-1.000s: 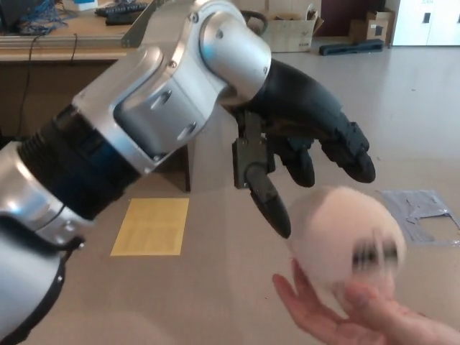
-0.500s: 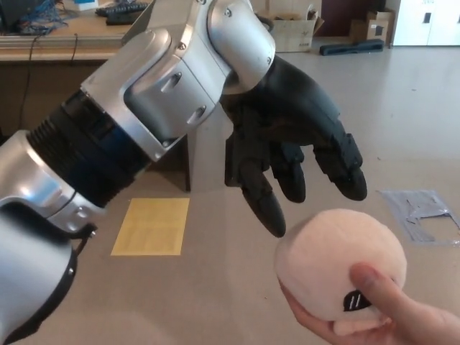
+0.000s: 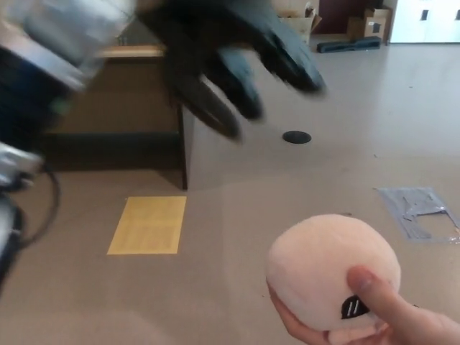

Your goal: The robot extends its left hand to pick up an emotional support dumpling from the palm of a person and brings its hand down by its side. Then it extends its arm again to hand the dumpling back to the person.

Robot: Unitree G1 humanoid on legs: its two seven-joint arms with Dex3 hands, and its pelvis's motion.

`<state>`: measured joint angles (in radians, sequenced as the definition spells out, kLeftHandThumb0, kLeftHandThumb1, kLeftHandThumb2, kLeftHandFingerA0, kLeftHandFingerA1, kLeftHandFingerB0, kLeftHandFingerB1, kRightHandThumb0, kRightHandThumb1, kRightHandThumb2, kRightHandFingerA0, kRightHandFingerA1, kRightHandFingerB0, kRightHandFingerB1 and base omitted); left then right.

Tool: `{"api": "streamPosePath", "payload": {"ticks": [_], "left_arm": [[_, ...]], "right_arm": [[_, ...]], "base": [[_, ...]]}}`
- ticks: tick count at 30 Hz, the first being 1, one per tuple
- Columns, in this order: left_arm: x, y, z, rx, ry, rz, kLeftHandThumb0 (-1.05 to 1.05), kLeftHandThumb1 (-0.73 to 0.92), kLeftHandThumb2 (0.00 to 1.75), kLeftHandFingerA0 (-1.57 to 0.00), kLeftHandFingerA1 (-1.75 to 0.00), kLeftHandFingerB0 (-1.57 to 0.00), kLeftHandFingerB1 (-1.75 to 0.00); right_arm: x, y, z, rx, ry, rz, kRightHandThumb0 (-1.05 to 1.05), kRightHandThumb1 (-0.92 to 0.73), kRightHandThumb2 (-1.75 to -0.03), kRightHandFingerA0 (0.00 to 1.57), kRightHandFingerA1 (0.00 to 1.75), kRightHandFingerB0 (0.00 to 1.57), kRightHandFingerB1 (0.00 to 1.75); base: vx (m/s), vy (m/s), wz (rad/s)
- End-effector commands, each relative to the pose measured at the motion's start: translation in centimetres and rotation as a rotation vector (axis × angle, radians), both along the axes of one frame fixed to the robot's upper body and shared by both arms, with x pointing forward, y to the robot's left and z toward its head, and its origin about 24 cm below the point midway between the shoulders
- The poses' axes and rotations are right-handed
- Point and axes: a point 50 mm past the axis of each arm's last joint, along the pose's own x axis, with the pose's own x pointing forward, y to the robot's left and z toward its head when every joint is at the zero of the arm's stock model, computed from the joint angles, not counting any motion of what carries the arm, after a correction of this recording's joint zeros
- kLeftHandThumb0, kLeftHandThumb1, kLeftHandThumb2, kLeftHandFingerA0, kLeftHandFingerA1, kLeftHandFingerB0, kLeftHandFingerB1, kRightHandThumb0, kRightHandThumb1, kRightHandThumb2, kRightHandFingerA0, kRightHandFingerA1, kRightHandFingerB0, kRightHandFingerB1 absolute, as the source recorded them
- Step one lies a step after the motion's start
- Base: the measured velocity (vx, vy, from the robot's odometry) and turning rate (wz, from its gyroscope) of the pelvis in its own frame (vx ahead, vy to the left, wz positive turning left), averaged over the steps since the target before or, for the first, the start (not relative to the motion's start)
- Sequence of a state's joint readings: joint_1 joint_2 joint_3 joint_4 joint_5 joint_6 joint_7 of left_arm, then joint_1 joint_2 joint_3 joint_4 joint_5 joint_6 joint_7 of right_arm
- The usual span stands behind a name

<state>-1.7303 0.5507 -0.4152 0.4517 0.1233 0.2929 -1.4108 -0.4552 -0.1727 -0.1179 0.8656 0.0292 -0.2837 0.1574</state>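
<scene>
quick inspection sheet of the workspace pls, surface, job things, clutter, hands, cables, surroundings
surface: pale floor, no table under the work
job's things: pink plush dumpling held in a person's hand, thumb over its front
clutter: yellow sheet and grey taped patch on the floor
hands: left hand motion-blurred, above and apart from the dumpling, fingers spread, holding nothing; right hand not in view
cables: dark cable at the left edge
surroundings: wooden desk, cardboard boxes, round floor cover
</scene>
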Motion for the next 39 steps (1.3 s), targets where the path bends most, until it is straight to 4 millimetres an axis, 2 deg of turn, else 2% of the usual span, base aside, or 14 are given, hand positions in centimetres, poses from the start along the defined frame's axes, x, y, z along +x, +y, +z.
{"api": "streamPosePath", "payload": {"ticks": [1, 3, 7, 13, 16, 17, 18, 23, 24, 32, 33, 36, 37, 39], "left_arm": [[-0.9, 3.4, 1.3, -0.079, -0.086, 0.026, -0.75, 0.41, 0.84, 0.00, -0.11, 0.00, -0.01], [-0.1, 8.9, -2.3, -0.300, 0.024, 0.076, -0.76, 0.41, 0.86, 0.00, -0.08, 0.00, 0.00], [0.2, 14.3, -11.1, -0.616, 0.175, 0.171, -0.84, 0.48, 0.61, -0.05, -0.28, 0.00, -0.18], [-1.5, 16.1, -22.3, -0.827, 0.269, 0.242, -0.70, 0.43, 0.84, -0.03, -0.39, -0.08, -0.12], [-1.9, 16.1, -23.5, -0.849, 0.279, 0.253, -0.70, 0.43, 0.84, -0.03, -0.39, -0.08, -0.12], [-3.2, 17.0, -28.7, -0.978, 0.309, 0.389, -0.68, 0.46, 0.55, -0.18, -0.35, -0.08, -0.22], [-4.0, 17.5, -30.9, -1.020, 0.283, 0.466, -0.33, 0.20, 0.82, -0.04, -0.49, 0.00, -0.48], [-7.3, 20.3, -37.7, -0.993, 0.057, 0.837, -0.22, 0.34, 0.85, -0.08, -0.52, 0.00, -0.48], [-8.3, 21.1, -39.4, -0.979, 0.031, 0.929, -0.47, 0.41, 0.62, -0.18, -0.39, -0.12, -0.32], [-10.7, 22.9, -41.6, -0.882, -0.047, 1.068, -0.69, 0.62, 0.81, -0.22, -0.44, -0.12, -0.37], [-10.6, 23.0, -41.6, -0.858, -0.049, 1.069, -0.35, 0.51, 1.07, -0.05, -0.48, -0.01, -0.47], [-11.0, 23.1, -42.1, -0.854, -0.020, 1.071, -0.36, 0.51, 1.08, -0.05, -0.48, 0.00, -0.47], [-11.3, 23.1, -42.4, -0.847, -0.003, 1.075, -0.78, 0.76, 0.93, -0.15, -0.43, -0.09, -0.36], [-11.4, 23.1, -42.7, -0.840, 0.009, 1.079, -0.78, 0.76, 0.93, -0.15, -0.43, -0.09, -0.36]], "right_arm": [[-0.9, -0.4, -0.7, -0.019, 0.010, 0.005, -0.39, -0.65, -0.60, 0.91, 0.52, 0.43, 0.34], [-2.0, -0.7, -1.9, -0.018, 0.048, -0.008, -0.35, -0.66, -0.60, 0.87, 0.50, 0.43, 0.34], [-3.5, -1.1, -3.2, -0.013, 0.083, -0.022, -0.35, -0.66, -0.60, 0.87, 0.51, 0.42, 0.34], [-5.6, -2.4, -4.4, -0.015, 0.114, -0.055, -0.36, -0.65, -0.59, 0.87, 0.50, 0.43, 0.34], [-5.8, -2.5, -4.4, -0.010, 0.114, -0.064, -0.36, -0.65, -0.59, 0.87, 0.50, 0.43, 0.34], [-6.4, -3.0, -4.7, -0.006, 0.117, -0.092, -0.39, -0.64, -0.59, 0.86, 0.50, 0.42, 0.34], [-6.7, -3.1, -4.9, -0.001, 0.118, -0.104, -0.37, -0.65, -0.59, 0.86, 0.50, 0.42, 0.34], [-7.3, -3.1, -5.4, 0.025, 0.119, -0.125, -0.34, -0.65, -0.59, 0.85, 0.50, 0.41, 0.35], [-7.3, -3.0, -5.6, 0.034, 0.128, -0.129, -0.36, -0.64, -0.59, 0.85, 0.49, 0.41, 0.34], [-6.9, -1.9, -6.1, 0.059, 0.139, -0.121, -0.35, -0.63, -0.59, 0.85, 0.50, 0.43, 0.35], [-6.8, -1.8, -6.0, 0.064, 0.138, -0.126, -0.37, -0.63, -0.59, 0.84, 0.50, 0.44, 0.35], [-7.3, -1.7, -6.4, 0.067, 0.148, -0.139, -0.36, -0.62, -0.58, 0.86, 0.50, 0.46, 0.35], [-7.7, -1.7, -6.7, 0.075, 0.157, -0.146, -0.36, -0.62, -0.58, 0.86, 0.51, 0.46, 0.35], [-7.9, -1.9, -6.9, 0.081, 0.162, -0.150, -0.36, -0.62, -0.58, 0.86, 0.51, 0.46, 0.35]], "base": [[0.00, 0.000, 0.00], [0.00, 0.000, 0.00], [0.00, 0.000, 0.02], [0.00, 0.000, 0.00], [0.00, 0.000, 0.00], [0.00, 0.000, 0.00], [0.00, 0.000, 0.00], [0.00, 0.000, 0.00], [0.00, 0.000, 0.00], [0.00, 0.000, 0.00], [0.00, 0.000, 0.00], [0.00, 0.000, 0.00], [0.00, 0.000, 0.00], [0.00, 0.000, 0.00]]}}
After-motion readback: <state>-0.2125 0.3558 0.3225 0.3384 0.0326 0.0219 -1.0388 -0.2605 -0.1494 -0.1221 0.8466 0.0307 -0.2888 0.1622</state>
